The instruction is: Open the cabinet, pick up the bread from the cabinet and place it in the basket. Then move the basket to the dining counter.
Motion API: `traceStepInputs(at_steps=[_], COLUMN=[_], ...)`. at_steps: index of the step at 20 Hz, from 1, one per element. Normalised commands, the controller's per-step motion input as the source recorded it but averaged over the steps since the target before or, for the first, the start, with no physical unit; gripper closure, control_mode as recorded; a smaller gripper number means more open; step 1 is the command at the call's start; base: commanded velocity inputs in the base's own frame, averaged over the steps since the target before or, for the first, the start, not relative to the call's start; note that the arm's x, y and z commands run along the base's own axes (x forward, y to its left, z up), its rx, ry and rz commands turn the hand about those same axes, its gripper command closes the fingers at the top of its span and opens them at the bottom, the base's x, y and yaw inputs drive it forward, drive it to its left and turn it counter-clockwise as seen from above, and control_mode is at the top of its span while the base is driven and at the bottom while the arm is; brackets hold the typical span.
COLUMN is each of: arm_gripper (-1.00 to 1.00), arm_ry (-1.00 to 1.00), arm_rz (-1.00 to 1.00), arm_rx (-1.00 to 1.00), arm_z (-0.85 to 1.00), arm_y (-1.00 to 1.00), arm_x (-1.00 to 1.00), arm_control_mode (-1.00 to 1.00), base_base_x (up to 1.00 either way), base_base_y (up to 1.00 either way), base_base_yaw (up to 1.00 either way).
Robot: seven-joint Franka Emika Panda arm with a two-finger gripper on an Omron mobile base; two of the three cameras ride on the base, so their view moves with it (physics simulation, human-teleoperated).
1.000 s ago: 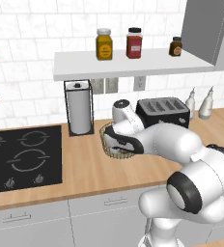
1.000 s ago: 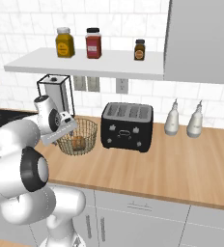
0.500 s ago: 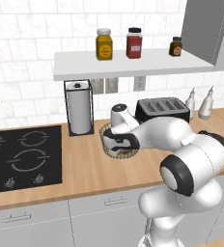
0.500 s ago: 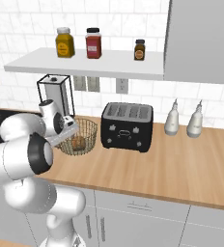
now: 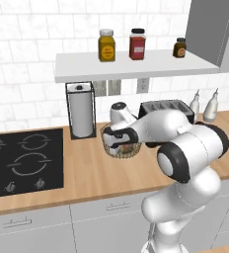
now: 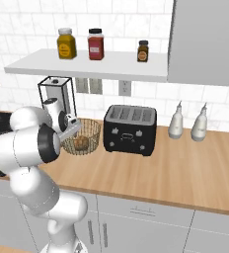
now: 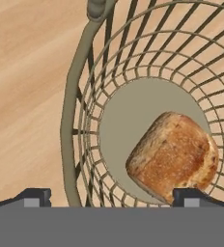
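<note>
Wire basket on wooden worktop, beside black toaster; bread lies inside on basket floor. Fingers spread wide, straddling basket rim: one tip outside wall, other inside near bread, nothing gripped.

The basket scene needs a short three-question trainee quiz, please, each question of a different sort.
1. True or false: the bread lies inside the basket.
2. Which thing stands right beside the basket on the worktop, toward the bottles? A) the toaster B) a kettle C) a pan
3. Fill in: the gripper has its jaws ____, one finger outside the basket's rim and one inside.

Key: 1 true; 2 A; 3 open
</note>
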Motion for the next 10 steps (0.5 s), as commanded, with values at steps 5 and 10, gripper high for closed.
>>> traceStepInputs(at_steps=[5, 10], arm_gripper=[-1.00, 1.00], arm_ry=[0.01, 0.00], arm_rz=[0.07, 0.04], arm_rx=[0.00, 0.00], arm_z=[-0.16, -0.15], arm_y=[0.03, 0.06], arm_x=[0.01, 0.00], arm_control_mode=[-1.00, -1.00], base_base_x=[0.00, 0.00], base_base_y=[0.00, 0.00], base_base_yaw=[0.00, 0.00])
